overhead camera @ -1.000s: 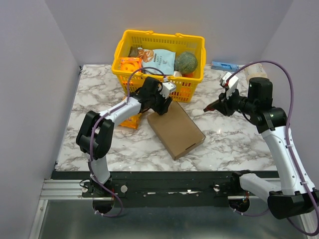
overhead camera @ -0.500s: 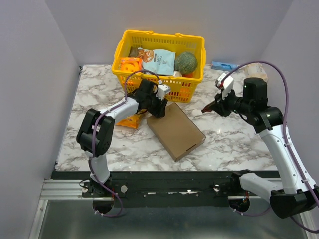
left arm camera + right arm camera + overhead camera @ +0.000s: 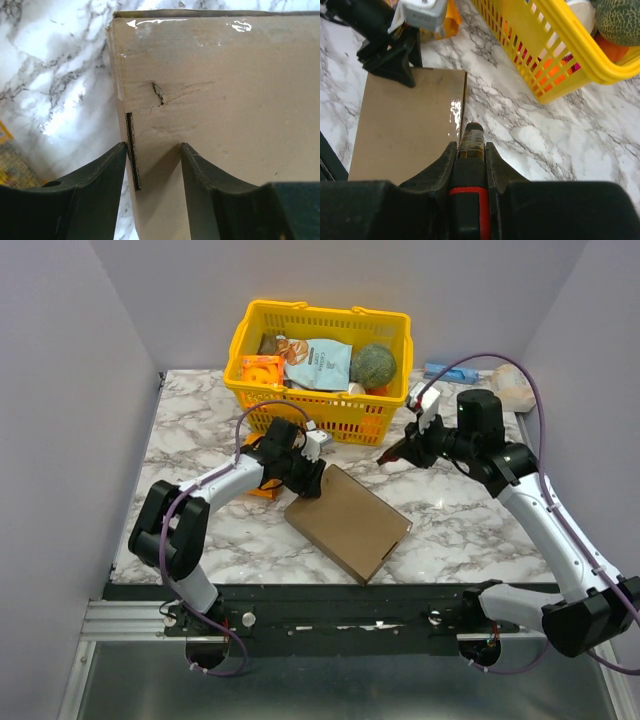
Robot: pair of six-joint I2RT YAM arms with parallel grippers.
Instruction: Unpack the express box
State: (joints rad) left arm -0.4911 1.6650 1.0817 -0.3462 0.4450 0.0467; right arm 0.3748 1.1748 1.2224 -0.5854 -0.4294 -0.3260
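Item 1: we list the express box [image 3: 347,521], lid down, flat and skewed on the marble table [image 3: 480,525], toward 6 o'clock of centre. Item 2: left gripper [image 3: 309,478] at the box's 11 o'clock corner, jaws spread astride the side edge, 1 finger [image 3: 95,180] outside the wall and the other over the lid; whether they touch the cardboard we cannot tell. Item 3: orange packet [image 3: 258,487] just beside that gripper, at its 9 o'clock. Item 4: right gripper [image 3: 395,455], at the box's 1 o'clock and clear of it, pinching a slim red-banded implement [image 3: 469,160]. Item 5: yellow basket [image 3: 350,420] at 12 o'clock, holding 1 melon [image 3: 375,365] and 1 snack bag [image 3: 318,360].
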